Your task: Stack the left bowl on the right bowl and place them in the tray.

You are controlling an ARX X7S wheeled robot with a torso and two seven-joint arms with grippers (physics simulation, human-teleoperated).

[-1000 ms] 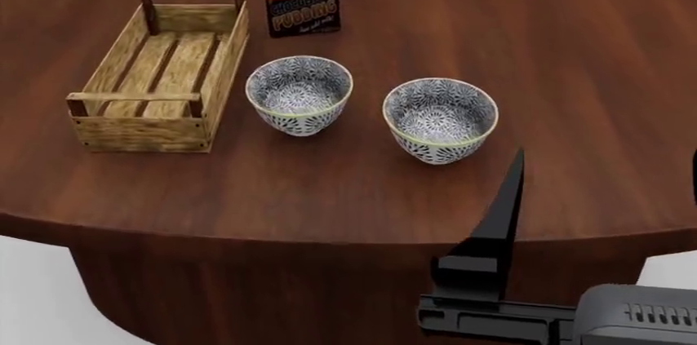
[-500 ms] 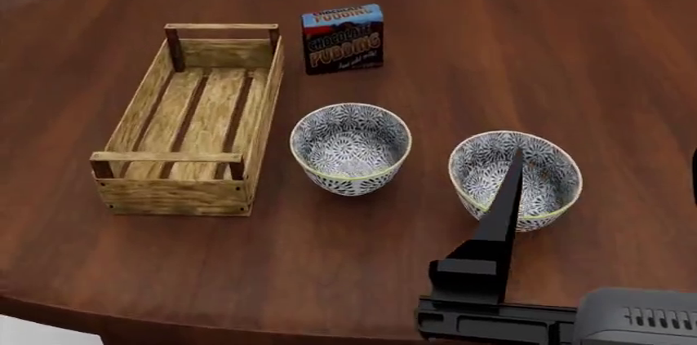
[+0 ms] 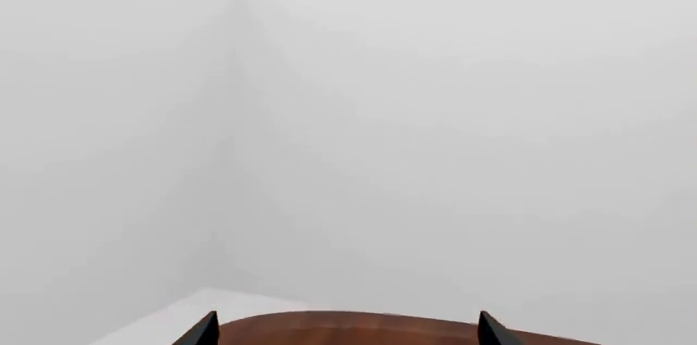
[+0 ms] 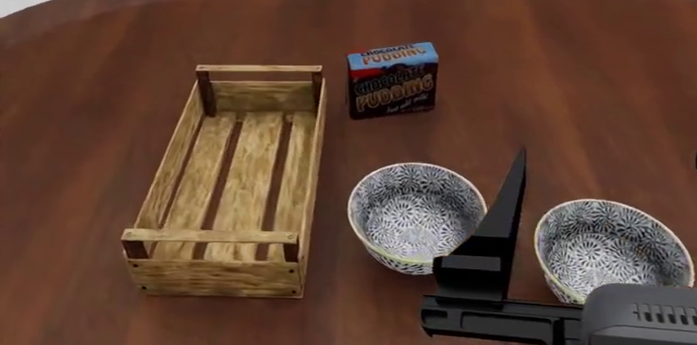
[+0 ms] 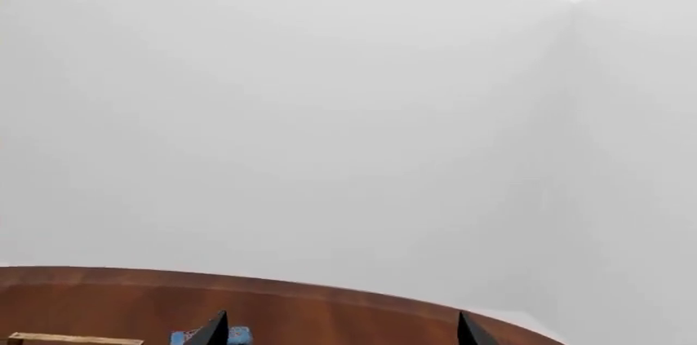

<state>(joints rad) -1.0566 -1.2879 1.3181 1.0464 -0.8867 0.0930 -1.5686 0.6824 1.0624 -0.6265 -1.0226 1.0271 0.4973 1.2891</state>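
On the round wooden table (image 4: 610, 76), the tray (image 4: 185, 272) lay at the left, its three-slat floor bare. The left bowl (image 4: 416, 216) stood just beside the tray's right side, and the right bowl (image 4: 612, 249) stood apart from it, further right. The pudding box (image 4: 393, 79) stood upright behind them. My right gripper (image 5: 339, 333) held its fingers spread, gripping nothing; my left gripper (image 3: 345, 335) likewise showed two separated tips over the table's edge.
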